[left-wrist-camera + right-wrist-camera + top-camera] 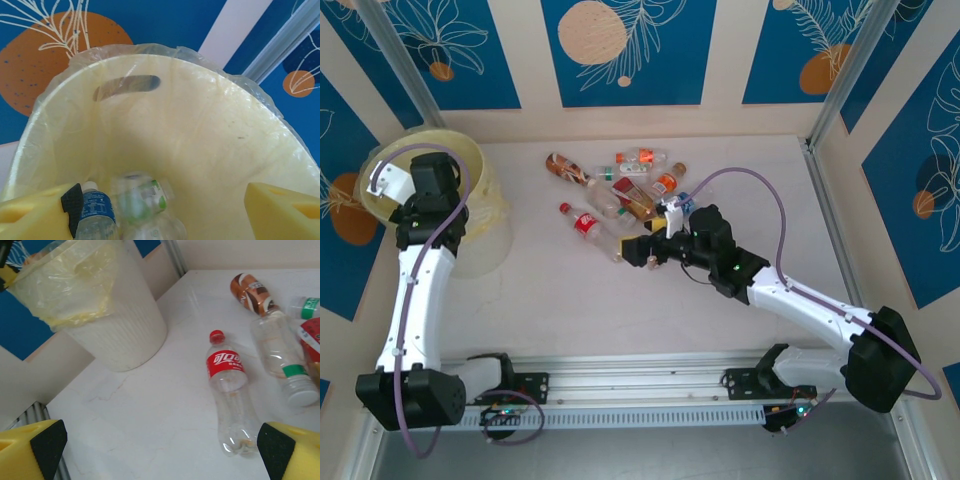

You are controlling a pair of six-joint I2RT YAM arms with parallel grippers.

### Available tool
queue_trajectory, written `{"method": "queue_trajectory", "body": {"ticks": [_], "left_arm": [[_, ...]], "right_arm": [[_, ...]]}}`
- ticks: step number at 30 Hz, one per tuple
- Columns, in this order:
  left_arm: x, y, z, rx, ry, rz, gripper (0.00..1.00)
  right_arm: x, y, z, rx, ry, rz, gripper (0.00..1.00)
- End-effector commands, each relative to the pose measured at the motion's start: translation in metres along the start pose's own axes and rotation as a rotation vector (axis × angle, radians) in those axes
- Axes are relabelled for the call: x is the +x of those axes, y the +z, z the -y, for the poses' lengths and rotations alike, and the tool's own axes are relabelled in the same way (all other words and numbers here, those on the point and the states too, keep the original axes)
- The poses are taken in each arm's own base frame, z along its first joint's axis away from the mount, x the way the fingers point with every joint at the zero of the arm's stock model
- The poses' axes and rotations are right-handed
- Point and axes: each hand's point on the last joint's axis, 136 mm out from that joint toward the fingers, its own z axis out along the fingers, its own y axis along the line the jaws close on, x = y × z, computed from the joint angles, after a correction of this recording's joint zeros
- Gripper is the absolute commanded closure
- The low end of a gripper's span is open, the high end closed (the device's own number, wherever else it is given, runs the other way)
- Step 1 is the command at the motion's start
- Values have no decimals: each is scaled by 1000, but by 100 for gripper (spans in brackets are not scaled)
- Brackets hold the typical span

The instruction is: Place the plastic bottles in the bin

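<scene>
Top external: bare table (570,305) between bin (488,215) and plastic bottles (620,190)

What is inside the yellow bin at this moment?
Inside the bin, lined with a clear bag, are a blue-labelled bottle, a green-labelled bottle and a clear bottle beneath. The floor is covered by them, so more bottles may hide there.

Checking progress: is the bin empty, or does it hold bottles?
Not empty. The left wrist view looks down into the bin, where a blue-labelled bottle and a green-labelled bottle sit low inside.
</scene>
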Motion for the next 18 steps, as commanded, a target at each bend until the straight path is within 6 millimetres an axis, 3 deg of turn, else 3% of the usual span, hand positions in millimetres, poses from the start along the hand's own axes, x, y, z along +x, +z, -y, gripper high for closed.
{"method": "queue_trajectory", "body": {"ticks": [1,7,13,18], "left_arm": [[21,0,20,104,-37,-115,15],[22,-9,41,230,-23,-142,11],[14,-30,64,453,-72,-96,0],[5,-48,74,571,-52,-60,0]], "right_arm": [[-6,-4,18,115,10,30,0],[4,-22,65,335,122,43,0],[29,-46,120,541,394,64,0],[54,-50,140,614,561,23,1]]}}
